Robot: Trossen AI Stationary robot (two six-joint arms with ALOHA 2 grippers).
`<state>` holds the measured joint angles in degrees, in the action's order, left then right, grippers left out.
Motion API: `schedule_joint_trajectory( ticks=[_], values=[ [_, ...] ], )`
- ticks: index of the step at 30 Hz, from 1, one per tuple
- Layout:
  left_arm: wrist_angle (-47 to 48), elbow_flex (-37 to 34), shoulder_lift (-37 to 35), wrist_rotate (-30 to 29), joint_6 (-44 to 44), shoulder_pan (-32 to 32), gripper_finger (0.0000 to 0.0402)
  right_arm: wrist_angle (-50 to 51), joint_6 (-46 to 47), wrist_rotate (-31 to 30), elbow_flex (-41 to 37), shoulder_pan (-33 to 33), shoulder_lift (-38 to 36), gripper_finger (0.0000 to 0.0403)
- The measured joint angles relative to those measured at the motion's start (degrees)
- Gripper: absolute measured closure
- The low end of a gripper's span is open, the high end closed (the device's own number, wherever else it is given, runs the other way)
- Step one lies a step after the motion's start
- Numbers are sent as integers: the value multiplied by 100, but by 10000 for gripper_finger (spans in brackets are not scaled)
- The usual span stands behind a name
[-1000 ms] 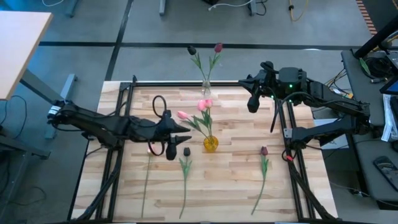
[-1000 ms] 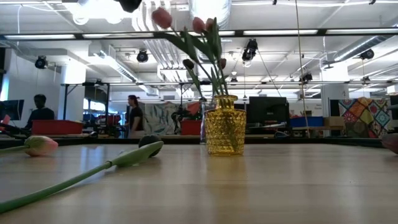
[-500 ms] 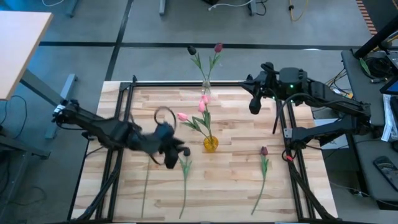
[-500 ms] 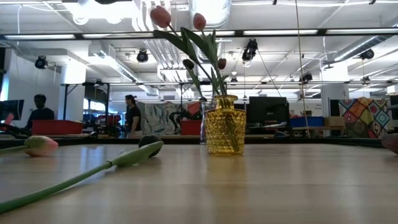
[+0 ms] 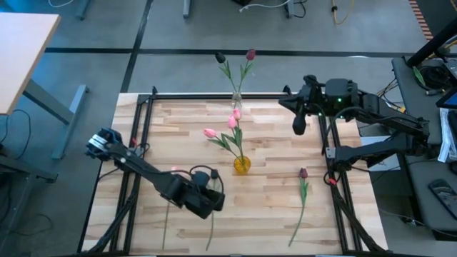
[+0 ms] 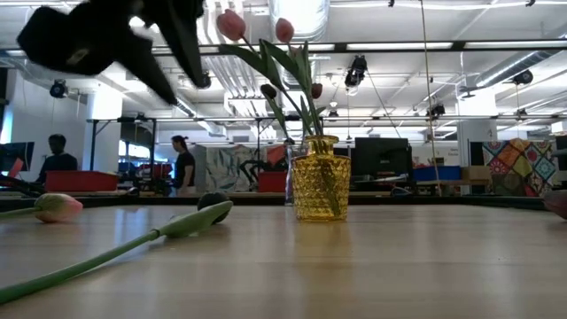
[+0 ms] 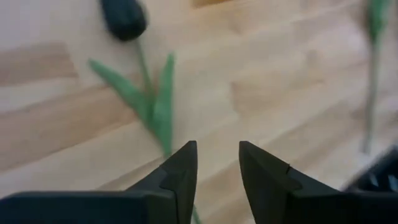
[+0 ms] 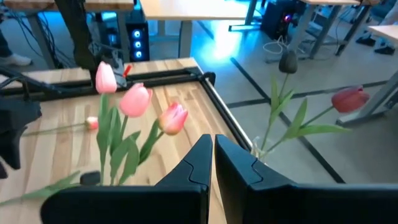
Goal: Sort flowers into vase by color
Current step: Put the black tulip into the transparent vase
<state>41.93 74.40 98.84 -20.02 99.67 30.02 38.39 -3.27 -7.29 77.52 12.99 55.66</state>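
Hovering low over the near-left boards, the left gripper (image 5: 209, 196) holds its fingers apart with nothing between them; its wrist camera looks down on a black tulip (image 7: 125, 18) and its green leaves (image 7: 149, 102), so I judge it is lining up on that stem to lift it next. Left of it a pink tulip (image 6: 55, 207) lies flat on the table (image 5: 271, 221), its stem running toward the near edge. At mid-table the yellow vase (image 5: 242, 165) holds three pink tulips (image 5: 233, 122), which lean out to the left because the stems are long. At the far edge a clear vase (image 5: 236, 99) carries one black and one maroon head (image 5: 250, 54), so the dark colours seem meant for that one. A maroon tulip (image 5: 303, 173) lies loose on the near right. At the far right the right gripper (image 5: 300, 126) waits above the table edge, fingers closed on nothing, clear of the vases. No brand, label or writing can be read anywhere.
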Motion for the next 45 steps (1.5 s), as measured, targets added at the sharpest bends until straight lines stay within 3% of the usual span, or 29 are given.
schedule_joint_trajectory(
  ticks=[4, 12, 15, 25, 30, 38, 45],
  values=[
    [119, -17, 389, 6, 320, -123, 270, 209, -40, 4, 0, 0, -7, 390],
    [92, -22, 919, 235, 139, -511, 218, 258, -193, 30, 0, 0, -22, 390],
    [69, -22, 1084, 610, 142, -612, 213, 344, -249, 30, 0, 0, -22, 390],
    [-182, -18, 1515, 1055, 179, -747, 214, 339, -386, 28, 0, 0, -22, 390],
    [-135, -16, 1545, 1060, 271, -745, 253, 337, -424, 28, 0, 2, -22, 390],
    [40, -22, 1535, 1005, 164, -693, 386, 335, -480, 27, 0, 2, -63, 390],
    [479, -40, 1141, 712, 214, -627, 398, 328, -546, 24, -2, 2, -128, 390]
  ],
)
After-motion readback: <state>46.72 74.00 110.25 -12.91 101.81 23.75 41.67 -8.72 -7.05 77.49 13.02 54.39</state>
